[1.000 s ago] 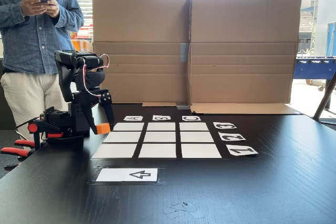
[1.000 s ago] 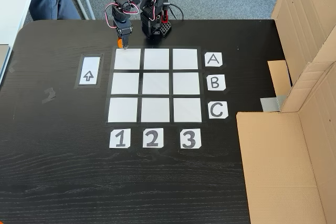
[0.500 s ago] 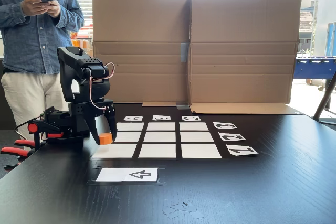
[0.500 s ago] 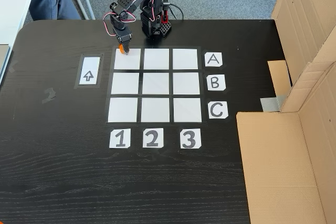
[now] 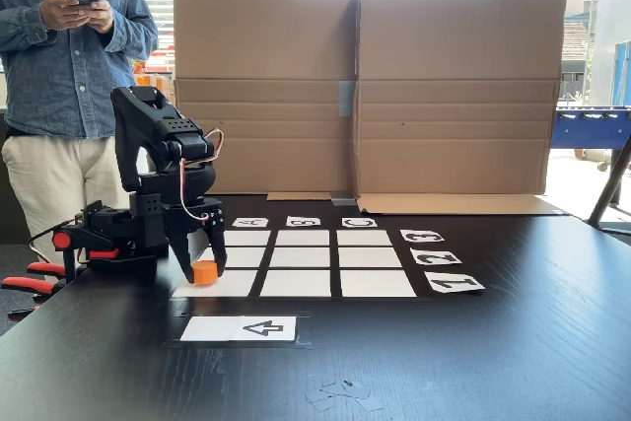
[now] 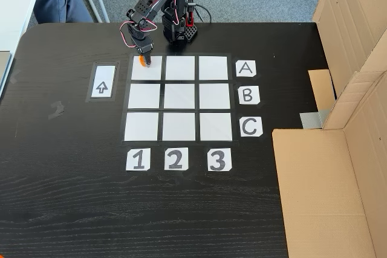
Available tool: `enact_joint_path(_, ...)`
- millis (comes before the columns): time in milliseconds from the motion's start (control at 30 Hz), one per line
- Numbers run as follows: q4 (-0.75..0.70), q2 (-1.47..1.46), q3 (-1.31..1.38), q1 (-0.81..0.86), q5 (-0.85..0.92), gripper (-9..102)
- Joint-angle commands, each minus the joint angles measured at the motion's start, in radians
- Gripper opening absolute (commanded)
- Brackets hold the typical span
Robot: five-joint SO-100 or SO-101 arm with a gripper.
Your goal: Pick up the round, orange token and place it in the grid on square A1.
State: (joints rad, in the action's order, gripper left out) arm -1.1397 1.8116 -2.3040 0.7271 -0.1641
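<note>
Although the black table (image 5: 493,362) runs off the bottom edge of both fixed views, its top is plain to see, with folded cardboard sheets (image 5: 365,86) standing along one side and cut off at the frame in the view from above (image 6: 344,149). Behind the table a person (image 5: 69,76) in a denim shirt holds a phone; the head is out of frame, and from above someone's legs in dark blue trousers show near the corner. On the table lies the grid (image 6: 178,98), nine white rectangles with labels A, B, C on one side and 1, 2, 3 on another. From the low view the letter labels are too small and too foreshortened to read well. Beside the grid sits a white card with a black arrow (image 6: 102,81). At the table's edge stands the black arm (image 5: 153,175), its base partly hidden by its own links from above. Down over square A1 (image 6: 147,68), the gripper (image 5: 204,271) points at the paper with its jaws closed around the token (image 5: 204,271). From above, the token (image 6: 143,61) is mostly covered by the gripper (image 6: 143,60), so just a sliver of orange shows near the cell's outer edge. Whether the token's underside touches the paper or hangs just above it I cannot tell.
</note>
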Motion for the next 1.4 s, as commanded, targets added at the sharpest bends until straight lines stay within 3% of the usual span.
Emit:
enact_joint_path(0,0.011,-0.003,0.048,-0.008,0.003,10)
enact_joint_path(1367,0.046,-0.04,0.032,-0.029,0.003,17)
